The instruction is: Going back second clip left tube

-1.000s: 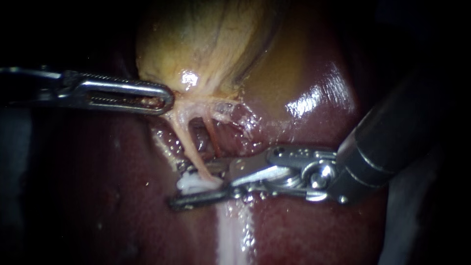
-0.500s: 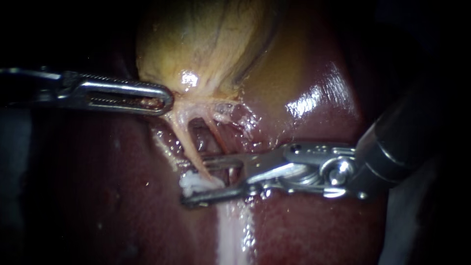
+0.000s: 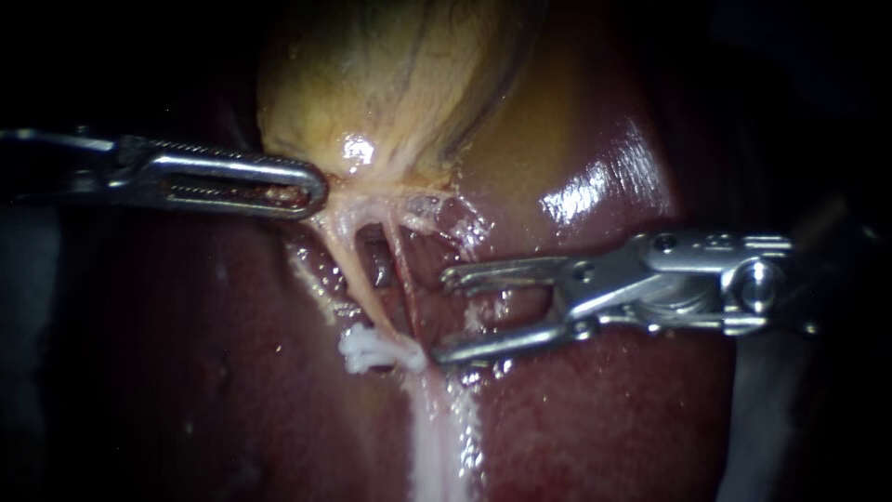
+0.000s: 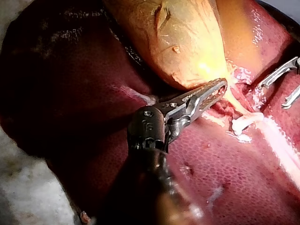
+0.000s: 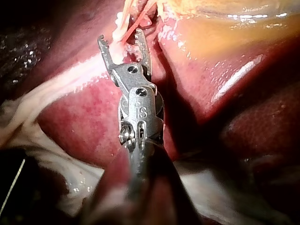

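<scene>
Endoscope view: the left tube (image 3: 358,279) is a thin, pale, wet strand running down from the gallbladder (image 3: 390,84) to a white clip (image 3: 376,349) at its lower end. It looks soft, floppy and slick, and I'd guess it tears easily. So don't pinch the strand itself, just straddle it in the bare stretch above the clip. The right tool (image 3: 444,316) sits just beside it with its jaws wide apart and nothing between them. The left tool (image 3: 232,181) is clamped on the gallbladder's neck and holds things taut. The main thing in the way is the reddish right tube (image 3: 401,270), which lies between the right tool's tips and the left tube.

Left wrist view: the left tool (image 4: 211,93) bites the gallbladder's (image 4: 178,37) lower edge. The clip (image 4: 243,123) sits just ahead of it on shiny liver (image 4: 225,178), and the right tool's (image 4: 273,95) gaping jaws are beyond that.

Right wrist view: the right tool (image 5: 121,40) is spread wide. A reddish strand seems to sit right at its tips, though it's hard to say if it's touching. The liver (image 5: 84,108) lies under it.
</scene>
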Tool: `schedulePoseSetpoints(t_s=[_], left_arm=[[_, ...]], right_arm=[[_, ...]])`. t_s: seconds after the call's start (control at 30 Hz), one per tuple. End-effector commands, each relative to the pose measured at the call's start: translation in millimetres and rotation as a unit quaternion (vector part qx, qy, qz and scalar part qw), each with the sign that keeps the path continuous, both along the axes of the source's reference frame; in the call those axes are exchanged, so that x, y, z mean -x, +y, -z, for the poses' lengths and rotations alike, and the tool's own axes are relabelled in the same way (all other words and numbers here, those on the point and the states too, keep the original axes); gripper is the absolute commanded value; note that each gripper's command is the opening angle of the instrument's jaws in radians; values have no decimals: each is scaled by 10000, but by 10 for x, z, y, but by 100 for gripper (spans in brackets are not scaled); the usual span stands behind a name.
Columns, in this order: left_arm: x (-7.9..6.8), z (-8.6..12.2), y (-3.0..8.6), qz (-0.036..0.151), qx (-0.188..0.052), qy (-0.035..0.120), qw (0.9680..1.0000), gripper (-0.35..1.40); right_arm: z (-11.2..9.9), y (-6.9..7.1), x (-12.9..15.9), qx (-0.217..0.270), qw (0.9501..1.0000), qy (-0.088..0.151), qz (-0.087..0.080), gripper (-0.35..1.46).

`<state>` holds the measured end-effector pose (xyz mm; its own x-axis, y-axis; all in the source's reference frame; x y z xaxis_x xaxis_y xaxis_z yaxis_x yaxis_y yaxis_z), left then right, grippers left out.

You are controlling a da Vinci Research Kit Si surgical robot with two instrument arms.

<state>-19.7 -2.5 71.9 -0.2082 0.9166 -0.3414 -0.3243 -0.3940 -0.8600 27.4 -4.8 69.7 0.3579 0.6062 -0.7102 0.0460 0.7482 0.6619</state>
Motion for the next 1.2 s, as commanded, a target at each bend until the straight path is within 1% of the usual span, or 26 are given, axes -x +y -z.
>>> schedulePoseSetpoints(t_s=[0.03,0.1,0.23,0.3,0.4,0.6,0.73,0.97,1.1,1.2], left_arm=[[0,0,0,-1,0,-1,10000,-35],[0,0,0,-1,0,-1,10000,-35],[2,0,1,3,-1,1,10000,-35],[2,0,1,4,-1,2,10000,-35],[4,0,1,8,-1,4,10000,-35],[14,-5,3,30,7,19,10000,-35],[26,-16,3,65,36,48,10000,-35],[49,-43,3,20,50,24,10000,-35],[56,-53,0,-18,59,57,10000,-35],[60,-57,-1,-44,88,47,9999,-35]], right_arm=[[4,2,5,49,10000,15,10,49],[8,5,14,178,9998,47,35,49],[20,15,30,325,9995,59,26,49],[25,20,35,380,9993,42,-3,49],[30,24,41,419,9991,52,3,49],[31,24,44,422,9991,47,-3,49],[31,23,44,424,9991,48,-1,49],[32,22,45,425,9991,50,2,49],[33,21,44,426,9991,52,5,49],[33,21,45,426,9991,53,6,49]])
